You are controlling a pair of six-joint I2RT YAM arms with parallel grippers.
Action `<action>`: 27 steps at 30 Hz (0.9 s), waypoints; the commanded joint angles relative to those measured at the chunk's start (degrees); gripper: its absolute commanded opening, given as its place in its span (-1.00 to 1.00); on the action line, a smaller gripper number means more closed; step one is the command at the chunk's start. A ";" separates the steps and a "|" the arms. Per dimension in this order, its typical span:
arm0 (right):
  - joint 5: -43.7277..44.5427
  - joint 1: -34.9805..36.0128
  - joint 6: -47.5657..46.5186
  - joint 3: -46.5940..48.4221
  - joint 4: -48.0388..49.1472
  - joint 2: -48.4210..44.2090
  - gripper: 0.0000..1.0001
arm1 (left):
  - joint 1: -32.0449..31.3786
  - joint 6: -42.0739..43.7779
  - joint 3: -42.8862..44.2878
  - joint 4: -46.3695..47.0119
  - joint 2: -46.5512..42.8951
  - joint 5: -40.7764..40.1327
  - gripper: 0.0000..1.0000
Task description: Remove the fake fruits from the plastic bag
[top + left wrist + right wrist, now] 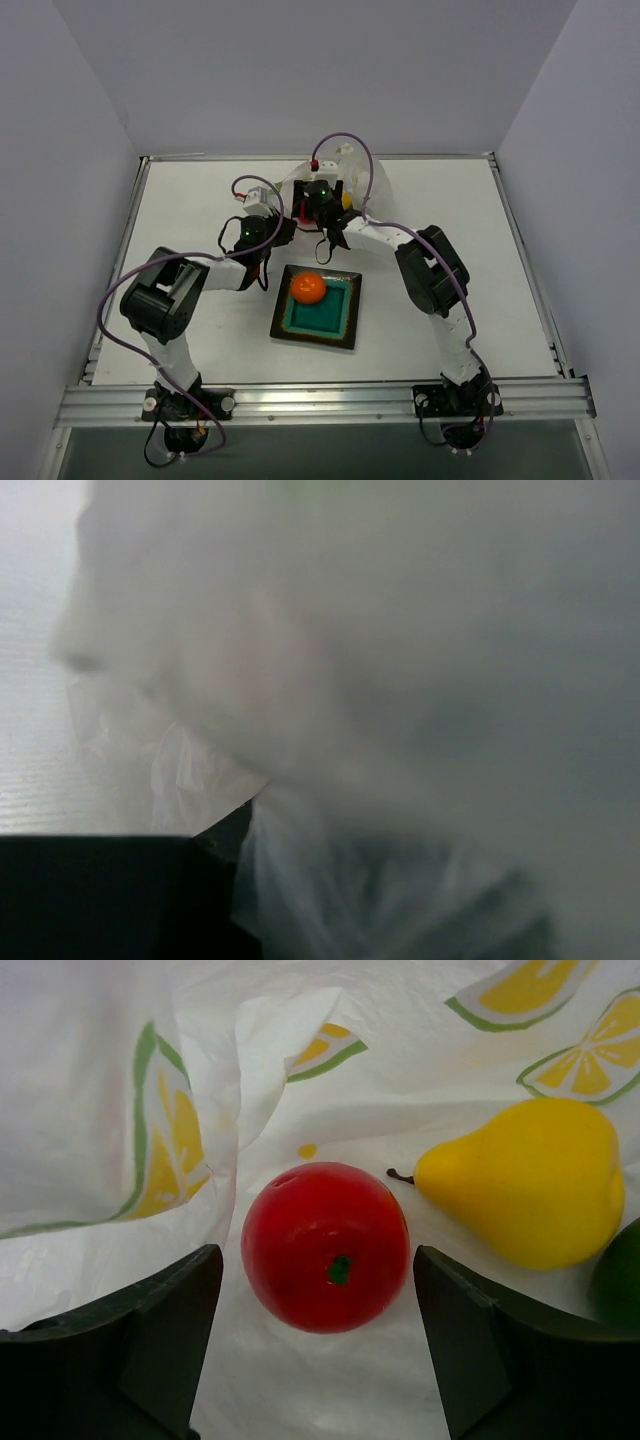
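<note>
The plastic bag (362,176) lies crumpled at the back centre of the table. In the right wrist view its lemon-slice prints (90,1110) surround a red round fruit (325,1245), a yellow pear (525,1180) and the edge of a dark green fruit (622,1275). My right gripper (318,1295) is inside the bag, open, with one finger on each side of the red fruit and not touching it. The orange ball (308,288) sits on the square teal plate (340,325). My left gripper (266,206) is at the bag's left edge. Blurred plastic (400,680) fills its view and bunches at its dark finger (120,890).
The teal plate stands in front of the bag, near the table's middle. Purple cables loop over both arms. Grey walls close in the table on the left, back and right. A metal rail (320,400) runs along the near edge.
</note>
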 commanded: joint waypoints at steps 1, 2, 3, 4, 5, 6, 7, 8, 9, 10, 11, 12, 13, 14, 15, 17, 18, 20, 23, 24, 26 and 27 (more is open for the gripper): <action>1.58 -0.79 0.69 3.78 2.90 2.28 0.46 | 0.32 -1.29 -0.31 3.78 0.13 -0.85 -0.95; 0.62 -1.06 0.78 5.00 2.99 3.67 0.53 | 0.32 -1.29 -0.66 3.87 0.22 -0.94 -0.95; 0.17 -1.49 0.70 5.71 2.73 4.30 0.53 | 0.32 -1.20 -0.75 4.04 0.22 -1.03 -0.95; -0.09 -1.67 0.43 6.33 2.29 5.00 0.53 | 0.32 -1.12 -0.84 4.04 0.22 -1.20 -0.95; 0.08 -1.76 -0.18 7.12 2.02 5.88 0.54 | 0.32 -0.77 -0.84 4.04 -0.12 -1.29 -0.95; -0.09 -2.02 -0.36 7.39 1.93 6.23 0.54 | 0.32 -0.68 -0.84 3.96 -0.22 -1.38 -0.95; -0.53 -2.20 -0.45 7.91 1.50 6.76 0.57 | 0.32 -0.50 -0.75 3.96 -0.39 -1.38 -0.95; -1.32 -2.46 -0.27 8.52 0.54 7.90 0.61 | 0.32 -0.33 -0.84 3.87 -0.39 -1.47 -0.95; -1.59 -2.55 -0.36 9.66 0.09 8.34 0.65 | 0.23 -0.32 -0.75 3.78 -0.30 -1.47 -0.95; -1.94 -2.73 -0.36 10.28 -0.35 8.96 0.68 | 0.31 -0.24 -0.58 3.78 -0.22 -1.38 -0.95; -2.29 -2.73 -0.53 10.90 -1.22 10.01 0.68 | 0.32 -0.15 -0.58 3.78 -0.04 -1.20 -0.95; -2.38 -2.82 -0.54 11.77 -1.58 10.45 0.68 | 0.40 -0.24 -0.58 3.78 -0.04 -1.12 -0.95; -2.47 -2.82 -0.54 11.96 -1.84 10.89 0.61 | 0.32 -0.24 -0.58 3.69 -0.04 -1.11 -0.95; -2.56 -2.73 -0.45 11.96 -1.85 10.81 0.52 | 0.32 -0.06 -0.58 3.69 -0.13 -1.11 -0.95; -2.56 -2.64 -0.10 11.52 -1.41 10.37 0.41 | 0.32 0.03 -0.58 3.43 -0.48 -1.11 -0.95; -3.08 -2.55 0.34 8.89 0.95 8.01 0.01 | 0.32 0.29 -0.23 3.08 -0.83 -1.38 -0.95; -3.43 -2.55 0.60 8.10 1.40 7.13 -0.02 | 0.40 0.29 -0.14 2.82 -1.01 -1.38 -0.95; -5.28 -2.64 1.48 6.34 1.93 4.23 0.21 | 0.32 0.38 0.21 2.55 -1.18 -1.38 -0.95; -6.33 -2.47 1.84 6.33 -0.69 3.43 0.60 | 0.32 0.29 0.21 2.46 -1.27 -1.38 -0.95; -6.51 -2.47 1.92 6.42 -1.49 3.69 0.67 | 0.32 0.29 0.21 2.55 -1.27 -1.29 -0.95; -6.42 -2.38 2.28 5.46 -2.20 4.39 0.75 | 0.32 0.47 -0.40 2.55 -1.88 -1.47 -0.95; -6.42 -2.46 2.45 4.93 -2.02 4.65 0.76 | 0.40 0.55 -0.66 2.55 -2.06 -1.55 -0.95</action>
